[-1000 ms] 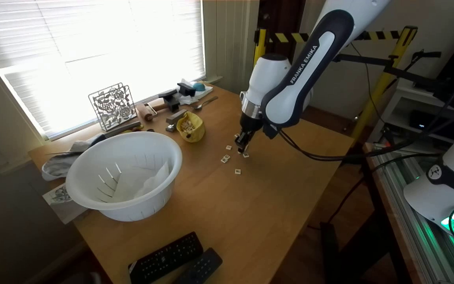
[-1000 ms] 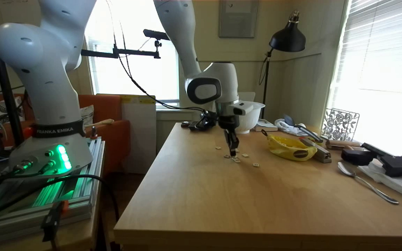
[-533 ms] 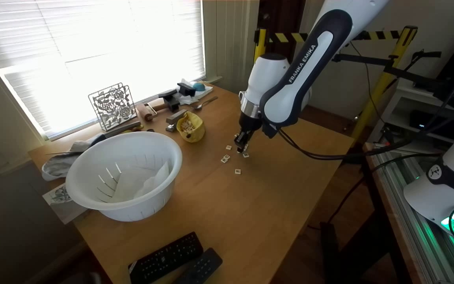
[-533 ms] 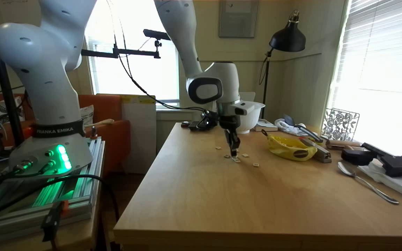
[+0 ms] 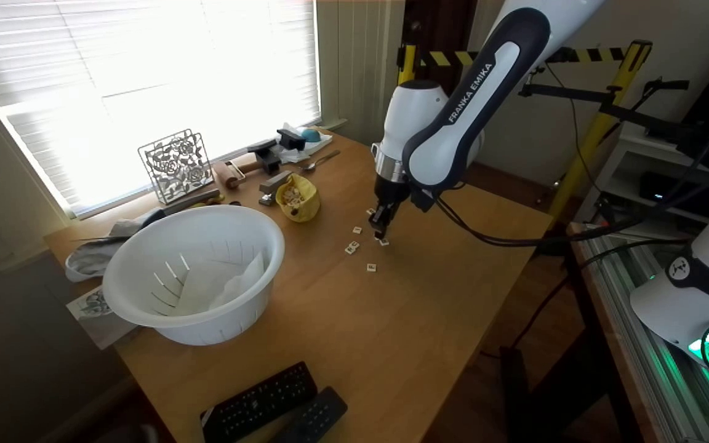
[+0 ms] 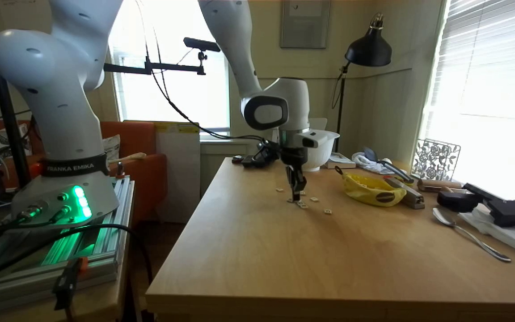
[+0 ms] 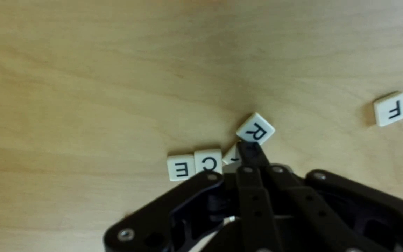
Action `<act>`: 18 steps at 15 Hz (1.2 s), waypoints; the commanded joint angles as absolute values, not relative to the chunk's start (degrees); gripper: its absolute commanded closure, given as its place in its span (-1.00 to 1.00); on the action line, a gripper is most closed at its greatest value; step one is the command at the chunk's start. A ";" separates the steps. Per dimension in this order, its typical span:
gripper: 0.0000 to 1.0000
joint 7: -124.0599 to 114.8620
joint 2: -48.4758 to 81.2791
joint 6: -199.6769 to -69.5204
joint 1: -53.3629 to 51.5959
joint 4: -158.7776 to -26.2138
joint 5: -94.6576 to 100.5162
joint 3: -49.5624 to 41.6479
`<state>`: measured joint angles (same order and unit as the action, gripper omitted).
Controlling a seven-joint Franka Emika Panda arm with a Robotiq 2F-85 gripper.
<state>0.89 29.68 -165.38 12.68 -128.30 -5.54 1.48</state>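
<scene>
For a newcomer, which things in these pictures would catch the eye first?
Probably the robot arm, its gripper pointing down among small letter tiles on the wooden table. In an exterior view, the large white bowl below the bright window likely stands out next.

We count at least five tiles [image 7: 181, 167] in the wrist view; elsewhere, two remotes [image 5: 260, 400], one bowl [image 5: 219, 331], one lamp [image 6: 369, 50].

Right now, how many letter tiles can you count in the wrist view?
5: E tile and C tile side by side, one tile mostly behind the gripper, R tile just above its tip, F tile far right. More may be hidden.
</scene>
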 commanded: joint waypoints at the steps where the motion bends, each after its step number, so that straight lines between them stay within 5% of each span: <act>1: 1.00 1.68 29.96 -162.87 11.31 -128.25 -5.23 0.00; 18: 1.00 3.97 25.00 -162.15 10.99 -129.32 -5.53 -0.08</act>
